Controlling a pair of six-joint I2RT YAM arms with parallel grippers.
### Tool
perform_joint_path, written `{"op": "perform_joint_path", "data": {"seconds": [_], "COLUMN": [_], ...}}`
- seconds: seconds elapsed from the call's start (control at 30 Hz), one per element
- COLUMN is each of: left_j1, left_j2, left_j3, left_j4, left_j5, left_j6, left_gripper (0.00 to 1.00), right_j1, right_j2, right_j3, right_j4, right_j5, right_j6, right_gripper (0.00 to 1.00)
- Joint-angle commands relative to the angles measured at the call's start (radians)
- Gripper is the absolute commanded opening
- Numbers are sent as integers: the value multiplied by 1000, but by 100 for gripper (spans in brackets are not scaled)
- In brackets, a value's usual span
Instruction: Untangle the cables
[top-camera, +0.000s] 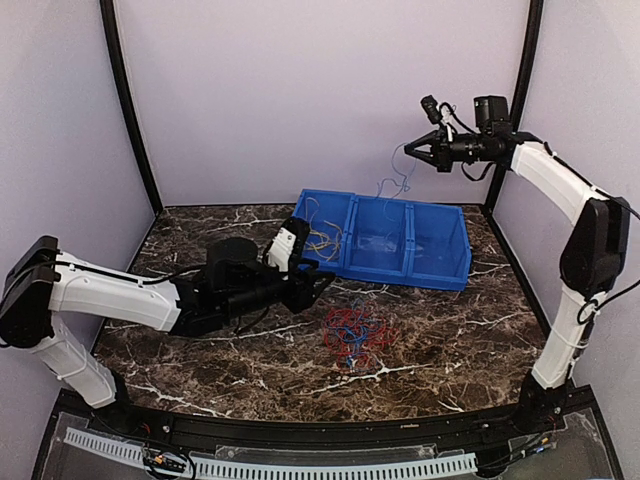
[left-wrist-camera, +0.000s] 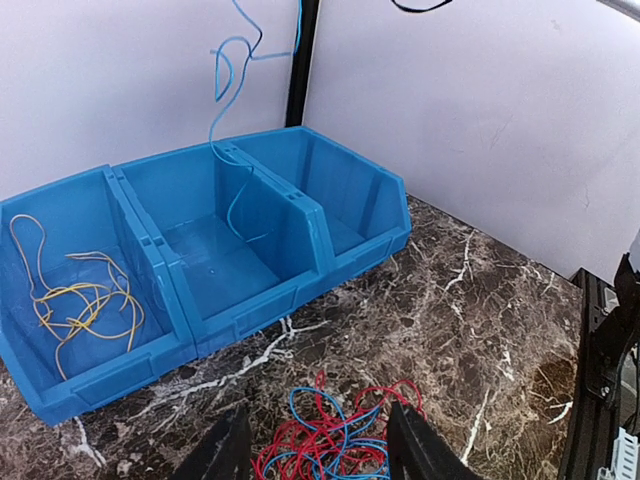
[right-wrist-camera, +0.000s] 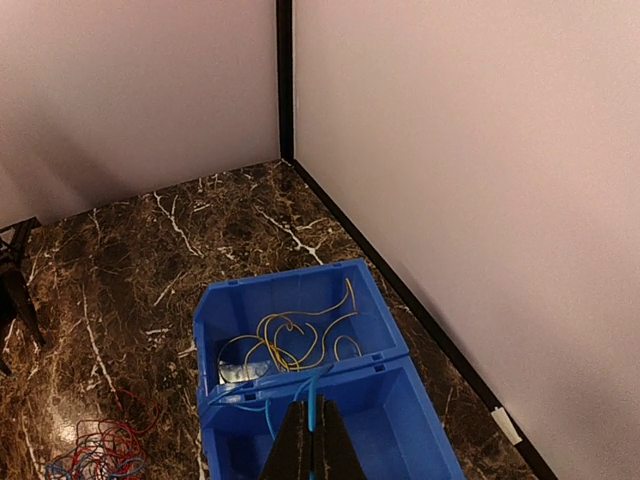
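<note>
Blue bin (left-wrist-camera: 360, 215), yellow wires (left-wrist-camera: 80, 305) inside, blue wire (left-wrist-camera: 222, 85) dangling above, red-blue tangle (left-wrist-camera: 325, 435) nearby

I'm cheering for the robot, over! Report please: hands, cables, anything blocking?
Left gripper open, low near red-and-blue tangle. Right gripper shut on blue cable, high over blue bin. Nothing blocking tangle.

Open dark marble tabletop (top-camera: 460, 340) right of red-and-blue wire tangle (top-camera: 352, 335); blocked behind by blue plastic three-compartment bin (top-camera: 400, 272), thin blue wire (top-camera: 398, 178) dangling above.
</note>
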Motion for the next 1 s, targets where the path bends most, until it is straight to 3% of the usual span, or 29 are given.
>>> {"op": "perform_joint_path", "data": {"seconds": [0.0,0.27,0.4,0.47,0.77,0.97], "left_j1": [-2,-2,-2,-2,28,91], "left_j2": [-52,-48,-41,-36,6,66], "left_j3": [-22,-29,-24,-16,-1,11], "left_j4": [-14,-18,-26,-39,-64,-95], "left_j5": [-60,-77,-86,-89,-84,-1], "left_j6": [27,9,-3,-13,-76,-185], "left_gripper": [49,49,50,53,58,58], "right_j1": [13,42,48,50,54,132], "right_j2": [87,181,165,129,-103,-246], "right_j3": [20,23,5,-16,-239,-422], "right_j4": [69,42,5,-9,-66,-147], "right_j5": [29,122,202,230,197,221], "right_j6": [56,49,36,17,-91,-243], "right_gripper": [0,0,28,34,40,41]}}
